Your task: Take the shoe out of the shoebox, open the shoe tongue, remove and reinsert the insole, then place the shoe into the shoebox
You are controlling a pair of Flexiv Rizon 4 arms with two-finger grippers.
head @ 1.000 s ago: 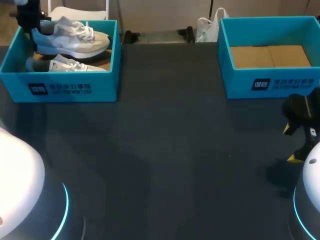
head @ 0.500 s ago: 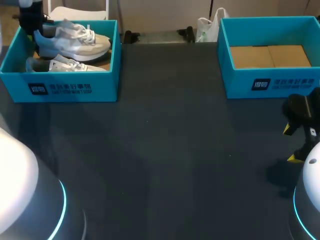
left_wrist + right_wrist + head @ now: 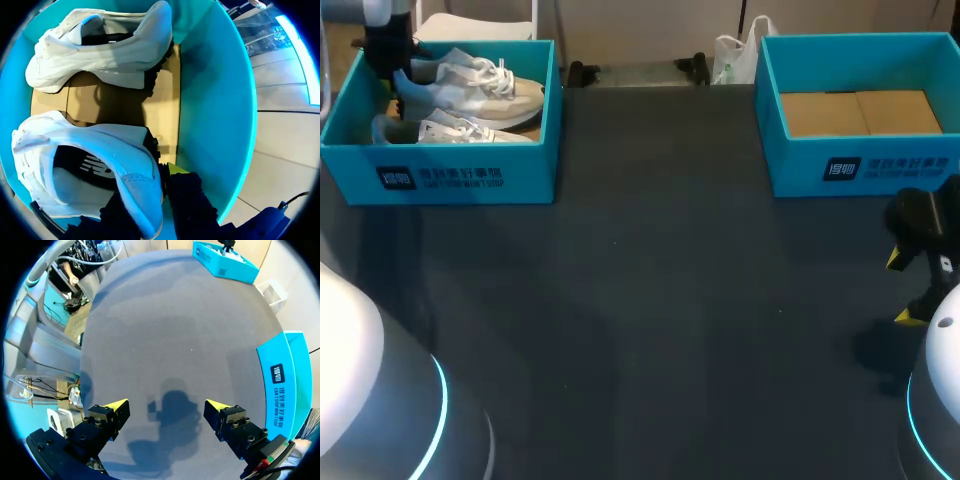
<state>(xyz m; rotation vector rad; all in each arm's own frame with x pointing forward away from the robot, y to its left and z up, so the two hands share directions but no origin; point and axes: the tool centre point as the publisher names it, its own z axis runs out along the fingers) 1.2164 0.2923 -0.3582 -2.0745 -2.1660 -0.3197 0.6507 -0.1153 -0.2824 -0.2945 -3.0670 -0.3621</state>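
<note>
The white shoe (image 3: pixel 470 85) has shifted slightly inside the left shoebox (image 3: pixel 450 175), its heel clenched in the left claw (image 3: pixel 159 192), while the right claw (image 3: pixel 165 406) hangs released over the tabletop (image 3: pixel 660 300); judging by this, it is being lowered back into the box

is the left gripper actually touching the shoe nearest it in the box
Touching. In the left wrist view the left gripper clamps the heel of the nearer shoe: a dark finger presses it from each side.

rear shoe (image 3: pixel 470 82) behind front shoe (image 3: pixel 450 130) in left shoebox (image 3: pixel 460 175) | right shoebox (image 3: pixel 860 165) far right of table (image 3: pixel 650 300)
</note>
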